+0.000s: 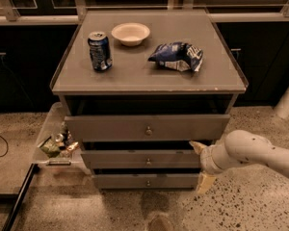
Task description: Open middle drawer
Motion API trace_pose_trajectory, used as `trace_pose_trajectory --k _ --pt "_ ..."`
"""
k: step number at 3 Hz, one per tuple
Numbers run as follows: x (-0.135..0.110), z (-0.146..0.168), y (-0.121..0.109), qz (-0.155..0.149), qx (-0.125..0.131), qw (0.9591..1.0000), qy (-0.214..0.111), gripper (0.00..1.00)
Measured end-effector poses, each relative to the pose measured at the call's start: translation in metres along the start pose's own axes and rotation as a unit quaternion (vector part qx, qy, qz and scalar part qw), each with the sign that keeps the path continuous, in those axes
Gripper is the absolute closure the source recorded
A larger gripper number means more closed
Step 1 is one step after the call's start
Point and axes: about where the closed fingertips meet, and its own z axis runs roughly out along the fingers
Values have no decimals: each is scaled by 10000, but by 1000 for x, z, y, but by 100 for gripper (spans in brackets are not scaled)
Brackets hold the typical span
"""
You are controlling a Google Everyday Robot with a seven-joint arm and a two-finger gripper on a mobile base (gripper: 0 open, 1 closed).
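Gripper (201,163) on the white arm sits at the right end of the wide, shallow grey middle drawer (135,160), its two pale fingers spread wide and holding nothing. The drawer's small round metal knob (148,161) lies to its left. Above and left of it, the grey cabinet top (135,76) carries a blue soda can (100,51), a white bowl (130,33) and a crumpled blue chip bag (177,57). Speckled stone floor (241,206) spreads beneath it, and dark cabinets (24,66) stand far behind.
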Motion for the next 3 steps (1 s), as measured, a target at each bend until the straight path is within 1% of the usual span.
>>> trace_pose_trajectory --k 1,2,3 --pt "15 30 -6 -85 127 9994 302 0" --pt "21 50 -18 -247 332 9983 414 0" --pt "20 50 -20 -259 367 9981 413 0"
